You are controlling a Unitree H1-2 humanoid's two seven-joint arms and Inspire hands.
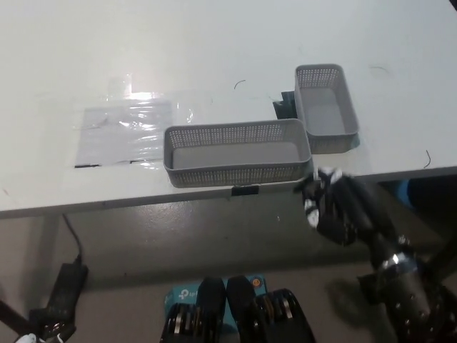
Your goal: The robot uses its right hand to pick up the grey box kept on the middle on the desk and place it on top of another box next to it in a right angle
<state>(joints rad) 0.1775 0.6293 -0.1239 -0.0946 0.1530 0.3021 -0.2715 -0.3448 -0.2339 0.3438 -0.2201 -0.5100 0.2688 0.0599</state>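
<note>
White desk surface [214, 43] is filling most of the head view, with its front edge running across the picture and bare floor being seen below it. On the desk, to the left, a clear plastic sheet [128, 132] is lying flat and catching glare.

Near the front edge, at the middle, the grey box [238, 153] is being seen as a perforated open basket, its long axis lying across the picture, parallel to the desk edge. Nothing is being shown inside it. Just beside its right end, the other grey box [326, 107] is standing with its long axis running away from the robot, so that the two are already lying at a right angle and nearly touching at the corner. It too is appearing empty. A small dark object [285, 106] is being glimpsed between them, too blurred to identify.

The black right hand [330, 207] is being held above table height, just in front of the desk edge, just beyond the right end of the middle box; the box is lying up and to the left of it. Motion blur is being shown on the hand, so it cannot be told whether it is released or clenched, and nothing is being grasped. The white left hand is not being seen, so the right is judged the nearer.
</note>
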